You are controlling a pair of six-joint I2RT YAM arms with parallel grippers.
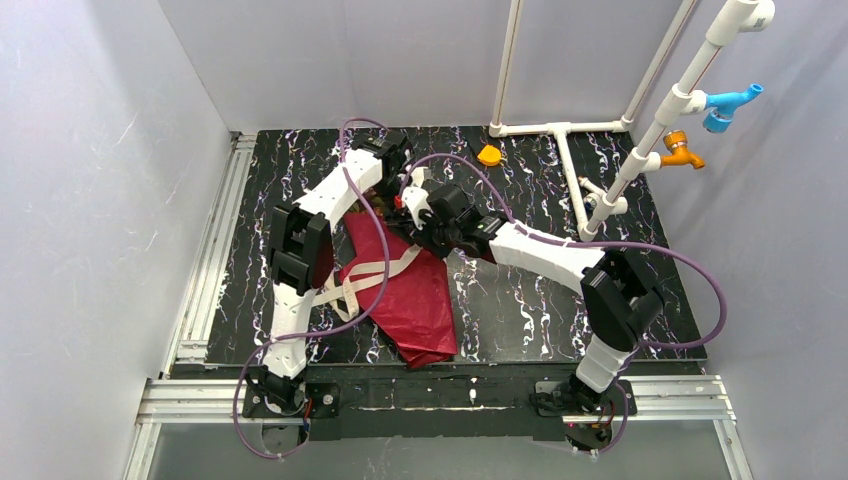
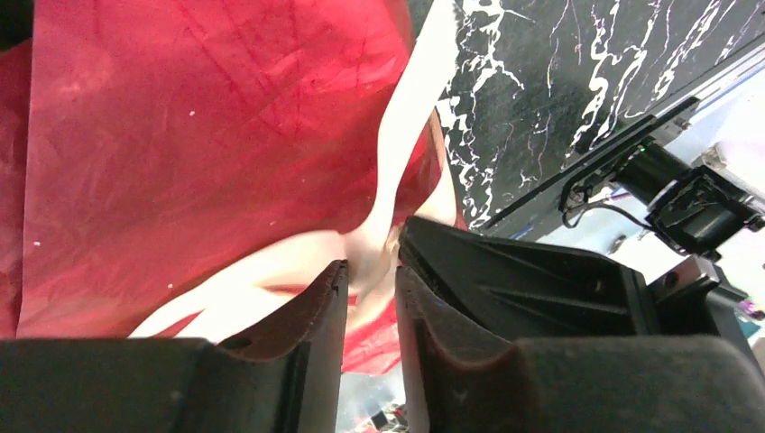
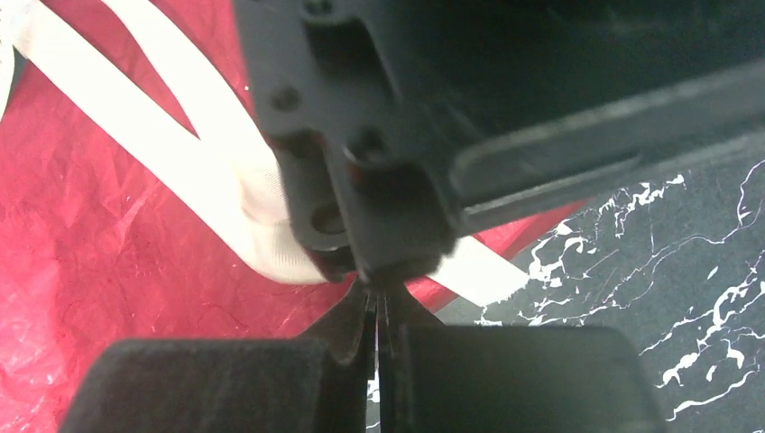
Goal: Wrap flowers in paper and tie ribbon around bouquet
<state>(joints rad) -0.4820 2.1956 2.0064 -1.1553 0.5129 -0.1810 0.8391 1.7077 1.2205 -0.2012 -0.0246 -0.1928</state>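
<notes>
The left pincer (image 2: 372, 251) is parted narrowly, with the ribbon (image 2: 410, 108) lying slack in the gap, seemingly not clamped. The right pincer (image 3: 376, 302) is pressed shut right against it; whether ribbon is pinched cannot be told. The tying step is judged in hand: the ribbon is crossed over the red paper (image 1: 420, 300) at centre frame. A fresh grip and outward pull are called for. The heads are crowded together; a purple cable (image 1: 384, 262) is draped across the paper.

High overhead; wrist views close on paper (image 2: 180, 135)

Red paper (image 1: 425, 305), ribbon (image 1: 397, 263) on black marbled table (image 1: 520, 312)
</notes>
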